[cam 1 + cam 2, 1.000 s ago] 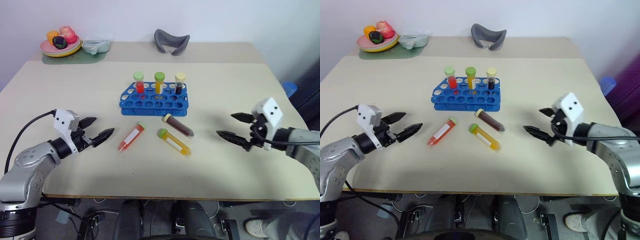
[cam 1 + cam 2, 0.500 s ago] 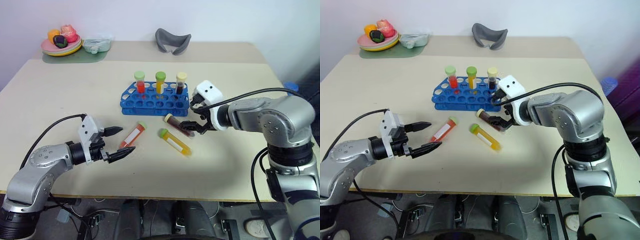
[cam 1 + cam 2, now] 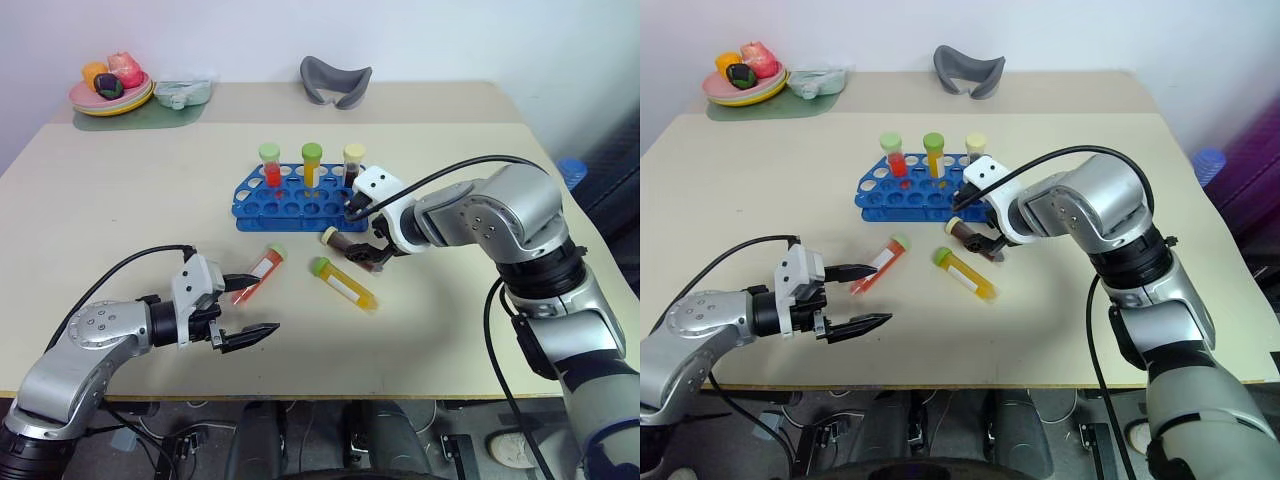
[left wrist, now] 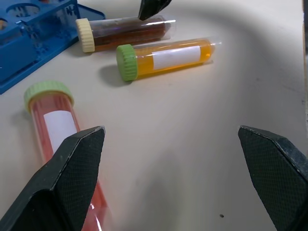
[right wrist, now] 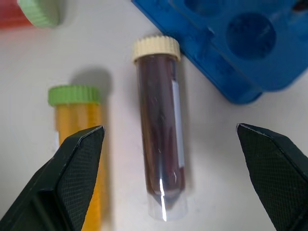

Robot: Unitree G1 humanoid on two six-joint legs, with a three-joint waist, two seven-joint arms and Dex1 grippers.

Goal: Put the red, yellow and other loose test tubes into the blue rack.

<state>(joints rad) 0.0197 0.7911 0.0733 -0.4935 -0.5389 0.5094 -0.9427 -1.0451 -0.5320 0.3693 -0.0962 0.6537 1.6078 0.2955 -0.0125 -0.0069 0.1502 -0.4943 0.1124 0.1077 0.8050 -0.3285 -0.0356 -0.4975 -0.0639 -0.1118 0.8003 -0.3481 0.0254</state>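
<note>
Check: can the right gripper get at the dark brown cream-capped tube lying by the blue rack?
Probably yes. The right gripper hangs open right above the dark brown cream-capped tube, its fingers either side. The yellow tube lies close alongside and may crowd one finger.

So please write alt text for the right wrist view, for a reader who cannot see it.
The open right end effector hovers over a dark brown test tube lying on the table, with a yellow tube beside it and the blue rack near its cap.

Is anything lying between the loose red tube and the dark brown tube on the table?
Yes: the yellow tube lies between the red tube and the dark tube, as the left wrist view shows.
</note>
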